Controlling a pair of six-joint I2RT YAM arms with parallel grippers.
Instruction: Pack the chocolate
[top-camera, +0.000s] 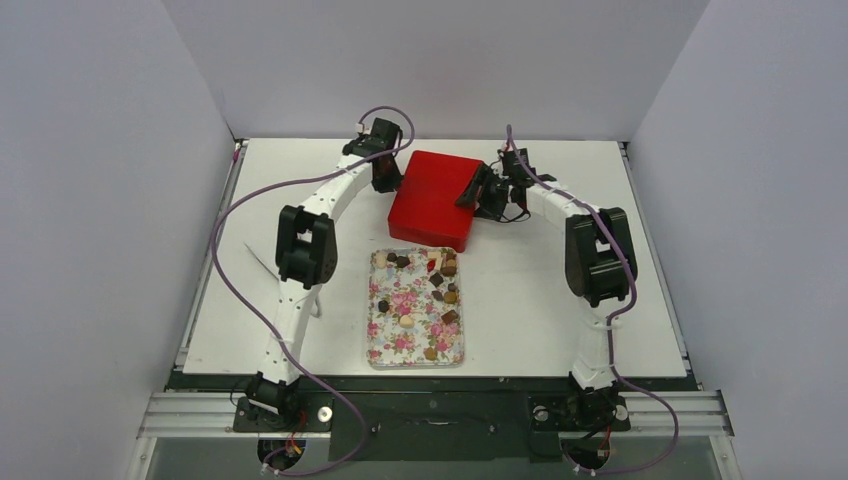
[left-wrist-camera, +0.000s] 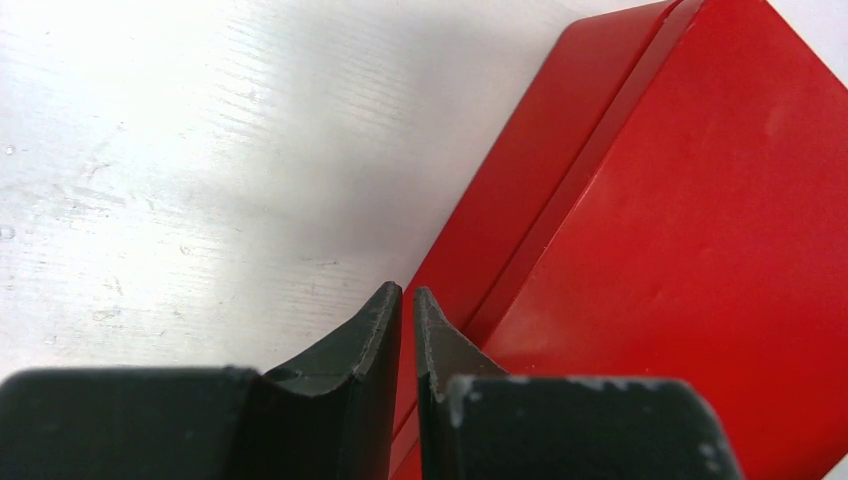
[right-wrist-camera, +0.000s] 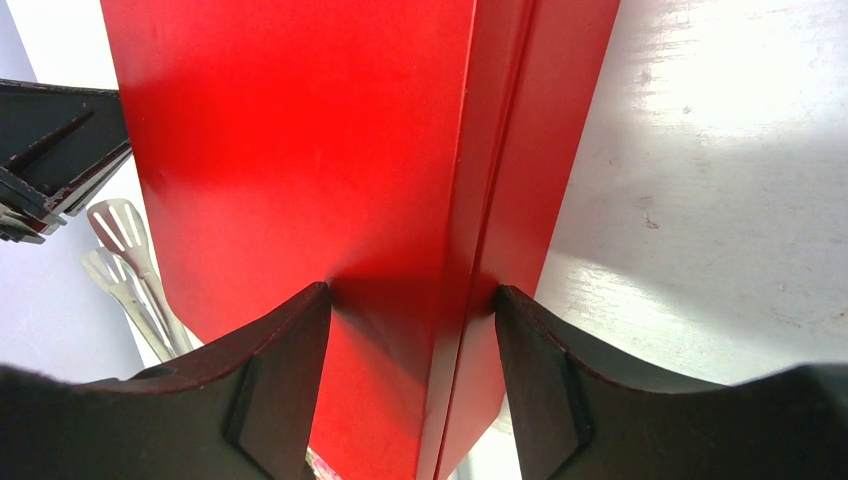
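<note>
The chocolate (top-camera: 443, 290), several small brown, tan and cream pieces, lies on the floral tray (top-camera: 372, 330) at the table's middle. Behind it stands a closed red box (top-camera: 432, 200). My left gripper (top-camera: 388, 180) is shut and empty at the middle of the box's left side; its wrist view shows the fingers (left-wrist-camera: 407, 292) at the red box's side (left-wrist-camera: 680, 250). My right gripper (top-camera: 472, 195) is open at the box's right edge. In its wrist view the jaws (right-wrist-camera: 410, 290) straddle the edge of the red box (right-wrist-camera: 300, 150), one finger over the lid top, the other beside the side wall.
Metal tongs (right-wrist-camera: 125, 260) lie on the white table left of the box, faint in the top view (top-camera: 258, 263). The left arm's gripper body (right-wrist-camera: 50, 150) shows beyond the box. Grey walls enclose the table on three sides.
</note>
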